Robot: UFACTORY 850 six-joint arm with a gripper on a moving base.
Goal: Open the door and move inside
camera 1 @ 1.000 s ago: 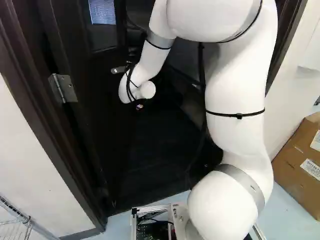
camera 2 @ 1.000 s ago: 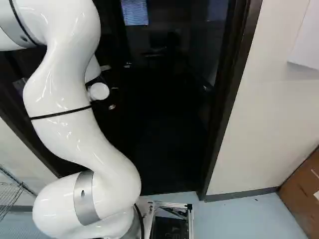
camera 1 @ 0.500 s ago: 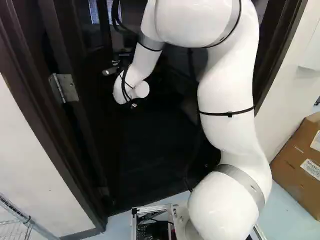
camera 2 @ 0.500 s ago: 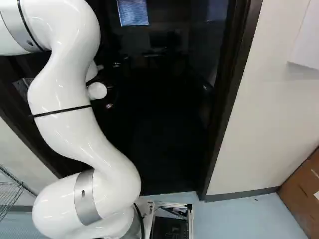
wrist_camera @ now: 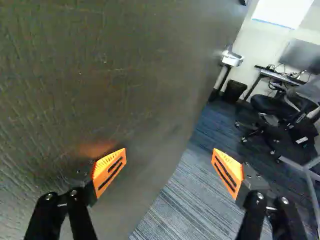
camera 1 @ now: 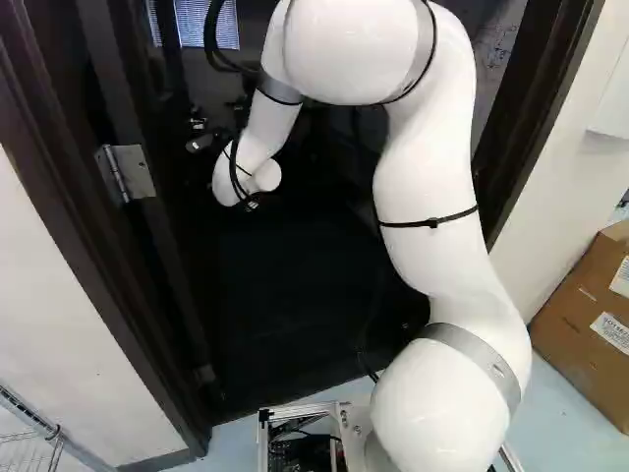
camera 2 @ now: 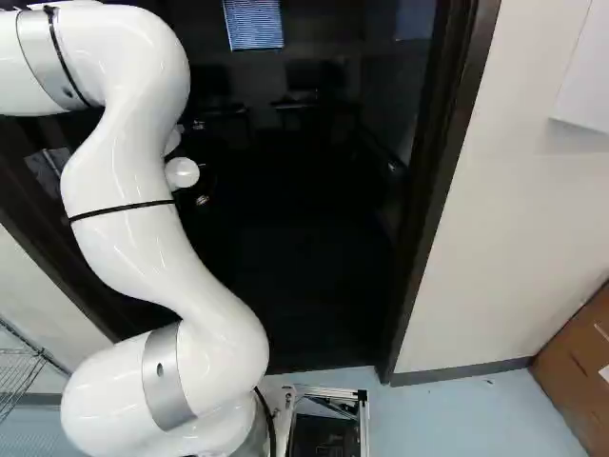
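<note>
The dark door [camera 1: 169,226] stands swung inward from its hinge [camera 1: 126,174], leaving the doorway open. In the left base view, the white wrist end of my arm [camera 1: 246,177] is inside the doorway near the door; the fingers are hidden there. A silver lever-like piece [camera 1: 200,143] shows just beyond it. In the wrist view my gripper [wrist_camera: 170,157] is open, nothing held. One finger is close against the door's face [wrist_camera: 100,75], contact unclear; the other stands past the door's edge over carpet. A silver piece [wrist_camera: 232,57] shows near the door's far edge, perhaps a handle.
The dark door frame [camera 2: 433,219] borders the opening, with a white wall [camera 2: 533,238] beside it. Cardboard boxes [camera 1: 590,324] stand to the right, a wire rack [camera 1: 29,433] to the left. Inside are an office chair [wrist_camera: 280,110], a desk [wrist_camera: 282,76] and a bin [wrist_camera: 234,91].
My arm has swung toward the hinge side in the left base view. The door seems to have opened wider, showing more of the room. The base has not moved.
</note>
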